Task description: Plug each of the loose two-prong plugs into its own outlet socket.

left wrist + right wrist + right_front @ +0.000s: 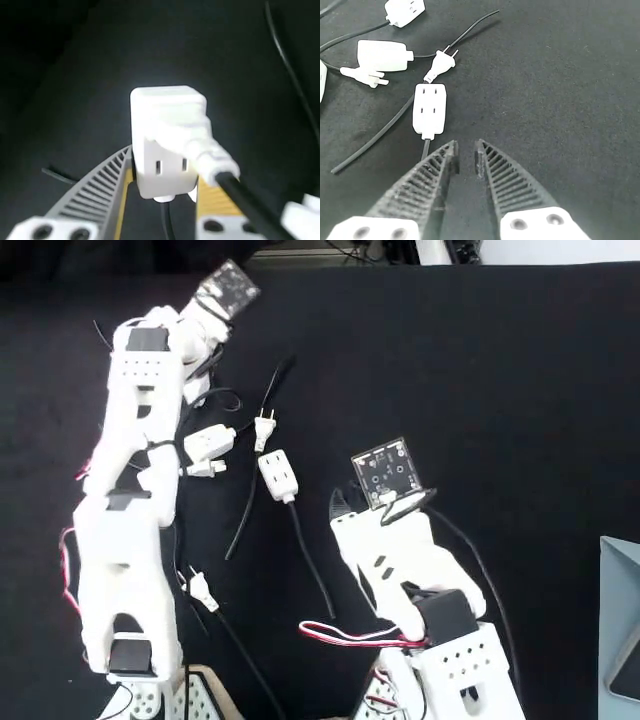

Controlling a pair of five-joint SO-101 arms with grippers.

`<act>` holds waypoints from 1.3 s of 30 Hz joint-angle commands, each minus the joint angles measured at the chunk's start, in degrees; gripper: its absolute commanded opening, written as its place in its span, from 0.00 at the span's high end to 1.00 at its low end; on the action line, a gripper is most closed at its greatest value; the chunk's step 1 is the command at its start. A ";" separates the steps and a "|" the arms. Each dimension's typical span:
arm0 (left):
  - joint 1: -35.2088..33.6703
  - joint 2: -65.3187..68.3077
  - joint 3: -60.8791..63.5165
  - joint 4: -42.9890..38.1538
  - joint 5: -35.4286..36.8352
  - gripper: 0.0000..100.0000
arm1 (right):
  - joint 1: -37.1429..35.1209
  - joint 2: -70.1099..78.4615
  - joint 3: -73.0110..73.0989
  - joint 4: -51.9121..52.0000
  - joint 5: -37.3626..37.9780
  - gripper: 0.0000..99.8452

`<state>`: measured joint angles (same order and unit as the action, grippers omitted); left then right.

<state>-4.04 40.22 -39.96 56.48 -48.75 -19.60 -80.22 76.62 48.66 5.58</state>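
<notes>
My left gripper (165, 172) is shut on a white outlet block (167, 135), which has a white plug (185, 132) seated in its upper face and empty slots on the side facing the camera. My right gripper (465, 146) (341, 506) hovers just short of a white two-socket outlet (429, 107) (278, 475), its fingers a little apart and holding nothing. A loose two-prong plug (440, 62) (264, 426) lies just beyond that outlet. Another white block (382, 54) (208, 443) lies beside a small plug (365, 75) (205, 468). One more loose plug (203, 590) lies by the left arm's base.
Black cables (308, 560) trail across the black tabletop between the arms. A red and white wire (340, 632) loops by the right arm's base. A grey container (620, 620) stands at the right edge. Another white outlet (405, 10) lies farther off.
</notes>
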 commanded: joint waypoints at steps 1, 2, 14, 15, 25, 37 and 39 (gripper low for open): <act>-0.66 5.45 -10.42 0.44 -2.11 0.91 | 0.35 0.13 -0.57 -1.23 -0.18 0.94; -0.75 6.51 -11.56 0.79 -0.53 0.85 | 0.35 0.13 -0.57 -1.23 -0.18 0.94; -1.36 7.12 -36.18 29.36 9.49 0.72 | 0.35 0.13 -0.57 -1.23 -0.18 0.94; -1.19 7.12 -38.37 32.35 9.49 0.72 | 0.35 0.13 -0.57 -1.23 -0.18 0.94; -3.30 6.95 -41.19 44.48 9.32 0.76 | 0.26 0.13 -0.57 -1.23 -0.18 0.94; -4.88 -9.05 -18.07 44.48 9.58 0.76 | 0.26 0.13 -0.48 -1.23 -0.18 0.94; -4.53 -14.24 -11.21 44.48 9.32 0.76 | 0.26 0.13 -0.48 -1.14 -0.18 0.94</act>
<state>-8.26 38.37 -60.97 100.35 -39.43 -19.60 -80.22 76.62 48.48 5.58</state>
